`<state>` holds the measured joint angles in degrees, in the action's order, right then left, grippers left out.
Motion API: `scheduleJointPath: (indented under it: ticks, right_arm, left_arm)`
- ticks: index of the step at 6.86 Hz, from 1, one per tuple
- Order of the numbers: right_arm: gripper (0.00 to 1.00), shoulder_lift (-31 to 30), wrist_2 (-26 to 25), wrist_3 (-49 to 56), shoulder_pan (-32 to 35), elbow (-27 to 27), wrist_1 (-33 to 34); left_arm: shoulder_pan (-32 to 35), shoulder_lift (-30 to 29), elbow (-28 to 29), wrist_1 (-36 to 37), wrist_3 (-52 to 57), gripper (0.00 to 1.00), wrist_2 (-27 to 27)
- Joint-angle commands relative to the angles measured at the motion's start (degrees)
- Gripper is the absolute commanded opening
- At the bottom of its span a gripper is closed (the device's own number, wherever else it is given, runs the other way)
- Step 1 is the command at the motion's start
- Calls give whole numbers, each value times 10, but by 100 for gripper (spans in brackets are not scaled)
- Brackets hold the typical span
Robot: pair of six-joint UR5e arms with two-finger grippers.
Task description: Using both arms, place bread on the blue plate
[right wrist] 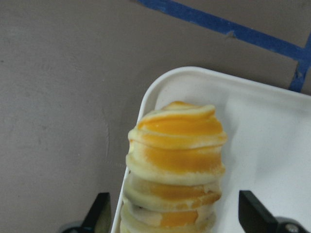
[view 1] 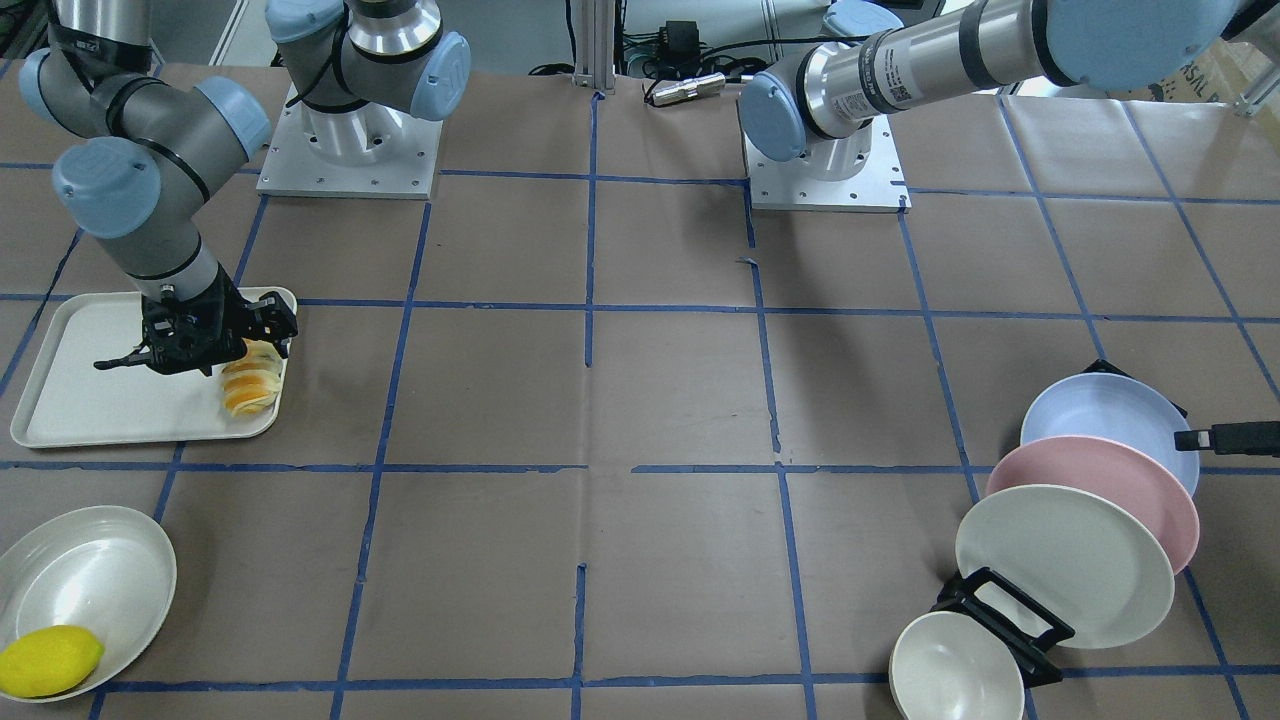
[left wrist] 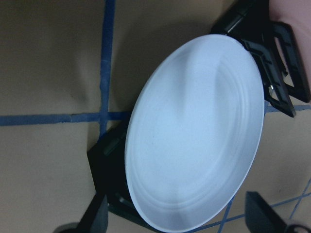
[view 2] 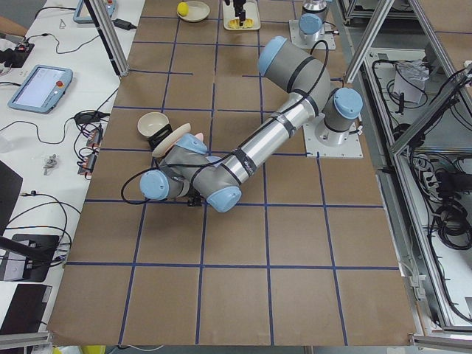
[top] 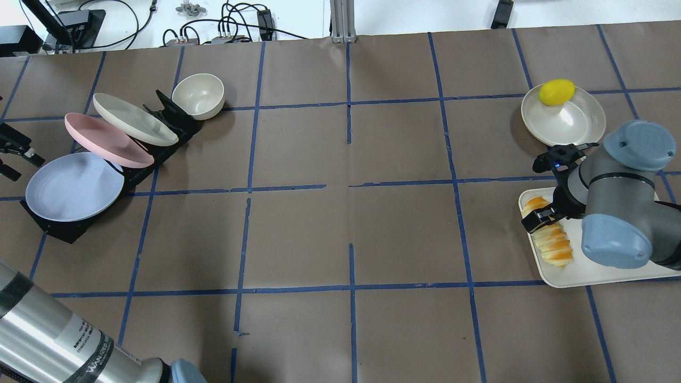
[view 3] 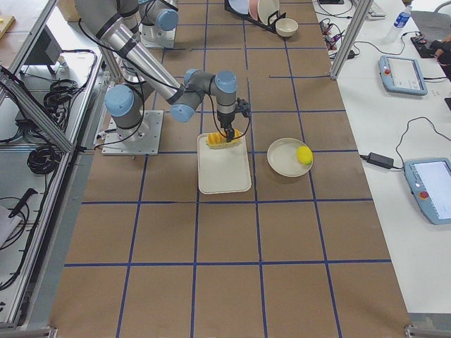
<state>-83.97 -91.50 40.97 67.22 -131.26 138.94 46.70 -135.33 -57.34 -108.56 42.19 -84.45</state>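
Observation:
The bread (view 1: 250,385) lies at the edge of a white tray (view 1: 80,400); it also shows in the overhead view (top: 553,242) and the right wrist view (right wrist: 175,160). My right gripper (view 1: 235,345) is open just above the bread's end, one finger on each side and apart from it (right wrist: 175,213). The blue plate (view 1: 1100,420) leans in a black rack as the end plate (top: 74,186). My left gripper (top: 13,154) is open beside the plate, which fills the left wrist view (left wrist: 194,136).
A pink plate (view 1: 1110,490) and a cream plate (view 1: 1060,560) lean in the same rack (view 1: 1000,610). A small cream bowl (view 1: 955,670) sits by the rack's end. A white dish (view 1: 90,580) holding a lemon (view 1: 50,660) stands near the tray.

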Motion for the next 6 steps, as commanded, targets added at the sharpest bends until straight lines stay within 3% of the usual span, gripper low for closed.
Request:
scheduleJointPath:
  ticks: [1,3,5,6]
  right_arm:
    - [75,11,1,3,-2,-3,13]
    - [13,27,-1,3,-2,-6,25]
    - [8,20,-5,0,-2,0,25]
    - [8,9,2,0,-2,4,25]
  left_arm:
    - [8,-23,3,4,7,95,-1]
    - [9,-27,3,5,16,90,-5]
    - [9,-33,3,4,18,60,-7]
    - [9,-32,3,4,19,39,-19]
